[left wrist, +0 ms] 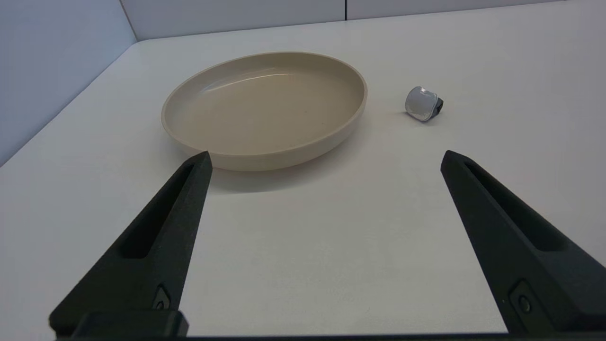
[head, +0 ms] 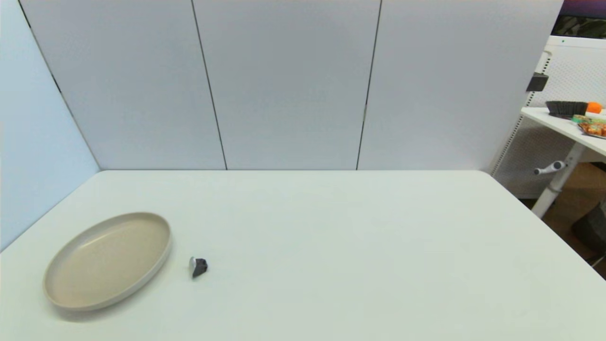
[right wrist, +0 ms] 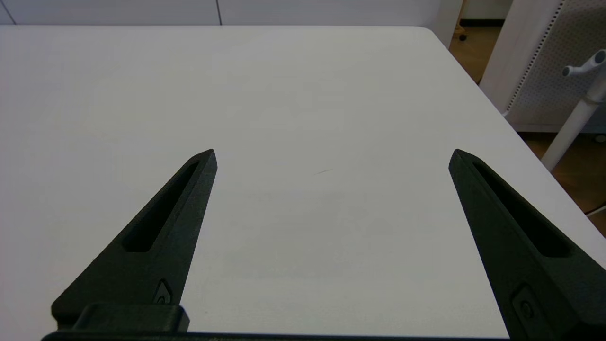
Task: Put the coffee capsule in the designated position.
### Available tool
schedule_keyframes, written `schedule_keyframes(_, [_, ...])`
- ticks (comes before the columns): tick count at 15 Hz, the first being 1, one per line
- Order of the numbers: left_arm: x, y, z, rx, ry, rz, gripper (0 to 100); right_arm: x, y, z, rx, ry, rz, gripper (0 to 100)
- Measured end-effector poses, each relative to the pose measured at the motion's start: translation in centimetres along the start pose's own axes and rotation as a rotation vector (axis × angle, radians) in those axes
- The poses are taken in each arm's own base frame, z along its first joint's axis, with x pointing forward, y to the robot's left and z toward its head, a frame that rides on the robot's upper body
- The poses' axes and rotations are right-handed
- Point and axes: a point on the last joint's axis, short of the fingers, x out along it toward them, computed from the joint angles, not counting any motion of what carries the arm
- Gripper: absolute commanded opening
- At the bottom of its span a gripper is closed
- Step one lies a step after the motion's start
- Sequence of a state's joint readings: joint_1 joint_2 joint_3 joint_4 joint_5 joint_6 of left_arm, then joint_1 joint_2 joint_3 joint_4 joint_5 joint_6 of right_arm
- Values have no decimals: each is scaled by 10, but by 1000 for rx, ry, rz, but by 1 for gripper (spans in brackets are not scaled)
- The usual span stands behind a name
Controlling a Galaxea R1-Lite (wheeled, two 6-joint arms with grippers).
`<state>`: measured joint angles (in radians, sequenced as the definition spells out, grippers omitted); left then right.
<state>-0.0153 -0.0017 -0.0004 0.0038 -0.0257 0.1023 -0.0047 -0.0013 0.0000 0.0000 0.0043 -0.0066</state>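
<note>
**Capsule on its side beside the plate, both grippers spread and empty**

Head view: the coffee capsule (head: 198, 267) lies on its side on the white table (head: 331, 246) in the lower left of the frame, just to the right of the beige plate (head: 61, 289) and not touching it. Its silver foil face is turned toward the plate. Neither arm shows in this view.

Left wrist view: the left gripper (left wrist: 326, 158) hangs low over the table, its two black fingers (left wrist: 156, 237) spread wide with nothing between them. The plate sits in the upper middle of the frame, and the capsule lies to its right, foil face toward the camera.

Right wrist view: the right gripper (right wrist: 333, 156) is likewise spread wide and empty, held over bare tabletop, pointing toward the table's far edge.
</note>
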Motion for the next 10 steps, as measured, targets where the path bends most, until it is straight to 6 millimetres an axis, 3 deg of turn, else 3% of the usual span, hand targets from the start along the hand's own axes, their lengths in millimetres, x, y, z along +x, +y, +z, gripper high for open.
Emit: schedule_keyframes(10, [0,0,0,0,2,0,100,0,0,0,0,0,0,100])
